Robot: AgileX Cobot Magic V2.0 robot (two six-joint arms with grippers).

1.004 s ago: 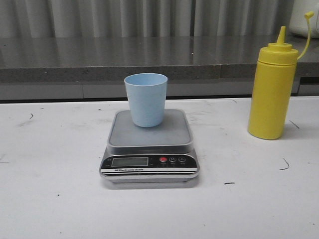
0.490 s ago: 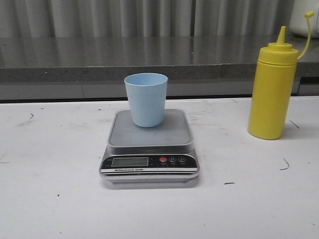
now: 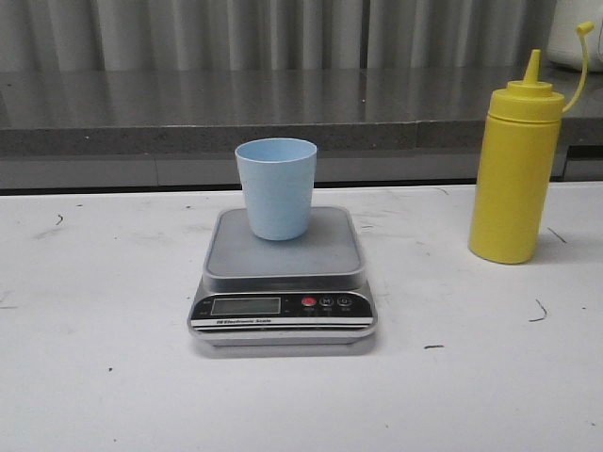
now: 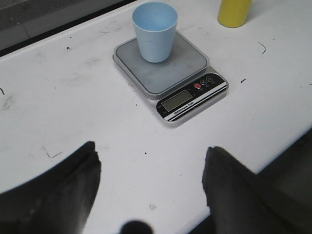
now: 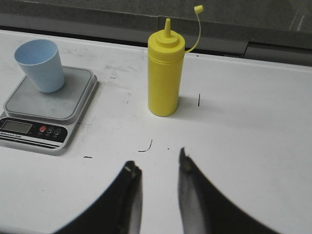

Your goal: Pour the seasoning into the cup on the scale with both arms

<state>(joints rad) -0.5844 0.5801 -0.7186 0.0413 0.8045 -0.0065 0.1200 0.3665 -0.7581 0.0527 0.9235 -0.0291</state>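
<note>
The pale blue cup (image 3: 276, 188) stands upright on the grey platform of the scale (image 3: 283, 254), toward its back. The yellow seasoning bottle (image 3: 514, 169) stands upright on the white table to the right, its cap hanging off on the strap. In the left wrist view the cup (image 4: 155, 30) and scale (image 4: 185, 73) lie well ahead of my open left gripper (image 4: 151, 168), which holds nothing. In the right wrist view the seasoning bottle (image 5: 165, 73) stands ahead of my open, empty right gripper (image 5: 157, 168). Neither gripper shows in the front view.
A grey stone ledge (image 3: 188, 122) runs along the back of the white table (image 3: 94, 377). The scale's black panel with LCD and red button (image 3: 308, 302) faces front. Small dark marks dot the tabletop.
</note>
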